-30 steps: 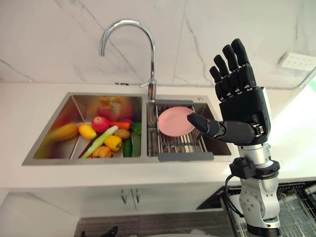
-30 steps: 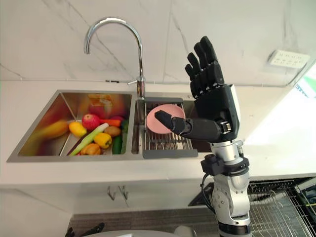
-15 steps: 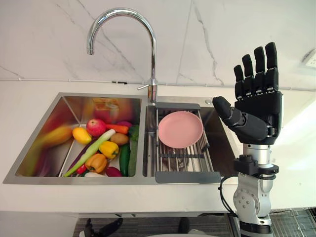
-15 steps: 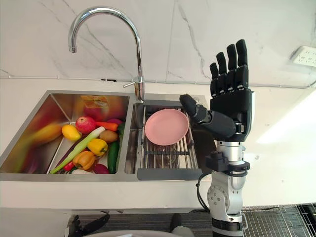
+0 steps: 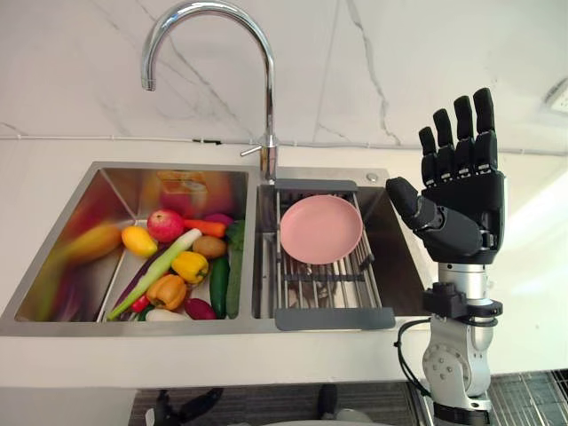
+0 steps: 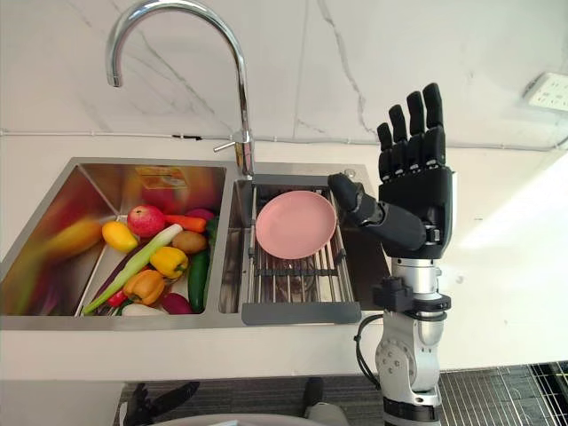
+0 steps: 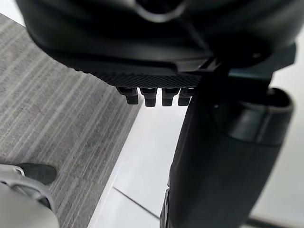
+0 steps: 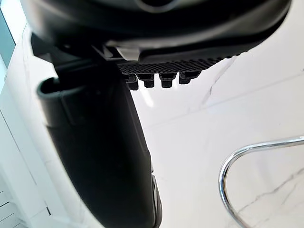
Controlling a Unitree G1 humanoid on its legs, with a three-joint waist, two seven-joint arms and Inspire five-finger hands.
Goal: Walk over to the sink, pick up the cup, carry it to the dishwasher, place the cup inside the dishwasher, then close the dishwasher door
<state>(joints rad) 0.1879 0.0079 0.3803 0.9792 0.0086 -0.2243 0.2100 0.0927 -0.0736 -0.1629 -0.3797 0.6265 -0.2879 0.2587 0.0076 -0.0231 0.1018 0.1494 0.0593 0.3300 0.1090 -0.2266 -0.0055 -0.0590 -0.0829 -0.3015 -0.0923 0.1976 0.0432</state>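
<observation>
My left hand [image 7: 156, 47] is hanging, fingers straight, over the floor [image 7: 57, 118]. Vegetables [image 5: 177, 262] are lying in the sink's [image 5: 67, 284] left basin. 1 plate [image 5: 320, 229] is leaning on the right basin's rack [image 5: 328, 318]. My right hand [image 5: 461, 200] is hovering by the sink's right edge, fingers spread. I cannot tell where the cup is.

We see a chrome tap [image 5: 269, 106] arching before a marbled wall [image 5: 399, 62], with a white counter [image 5: 53, 155] below. Just in front of the tap's base, a pink plate [image 5: 320, 229] stands tilted in a wire rack [image 5: 335, 318]. Left of the rack lies a heap of produce: a red apple [image 5: 165, 225] with a carrot [image 5: 206, 227] beside it, a yellow pepper [image 5: 190, 266], an orange pepper [image 5: 167, 290], a cucumber [image 5: 219, 286] and a long pale-green stalk [image 5: 160, 266], perhaps a leek. A socket [image 5: 557, 96] sits at the wall's right edge.
</observation>
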